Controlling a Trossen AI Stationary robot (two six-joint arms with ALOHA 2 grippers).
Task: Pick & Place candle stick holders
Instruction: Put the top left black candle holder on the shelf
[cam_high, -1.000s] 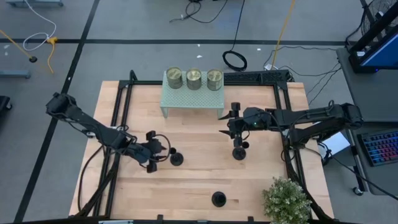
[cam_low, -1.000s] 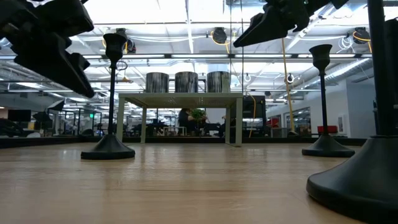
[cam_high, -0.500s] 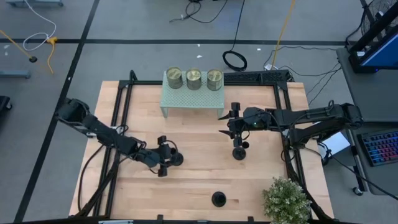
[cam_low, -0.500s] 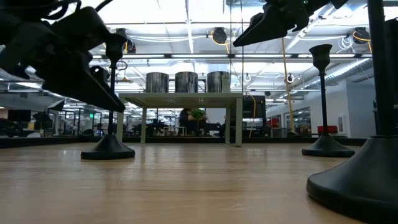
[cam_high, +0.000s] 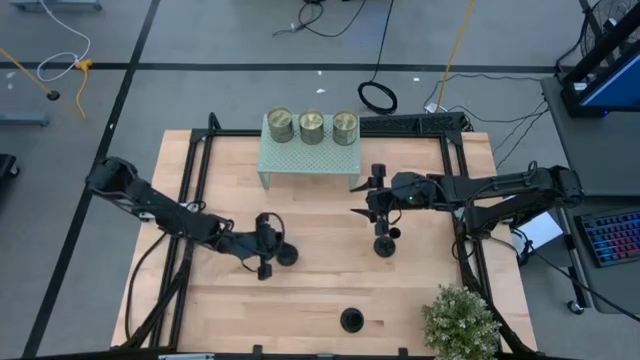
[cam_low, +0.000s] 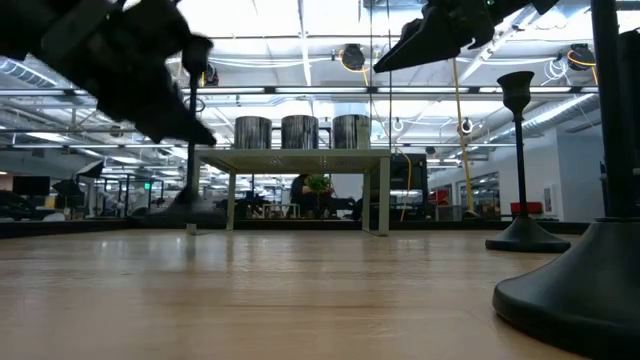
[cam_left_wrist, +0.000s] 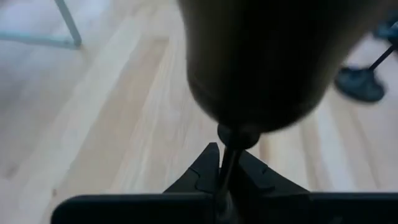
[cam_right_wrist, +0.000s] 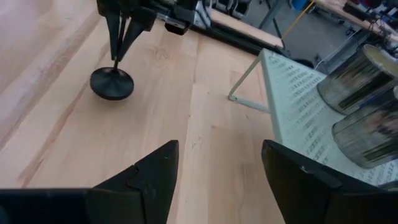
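Left gripper (cam_high: 268, 243) advanced, jaws now clamping holder (cam_high: 285, 255) stem; stem upright, base lifted off table (cam_high: 320, 290)

Open workshop around a wooden tabletop (cam_high: 320, 290)

Ceiling lights (cam_low: 300, 20) are glowing overhead; cables (cam_high: 340, 20) are trailing over grey floor (cam_high: 200, 100); a keyboard (cam_high: 610, 238) is sitting beside the tabletop.

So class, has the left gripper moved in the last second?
Yes. In the high view the left gripper has moved toward the right arm's side of the table, reaching the candle holder and closing on its stem.
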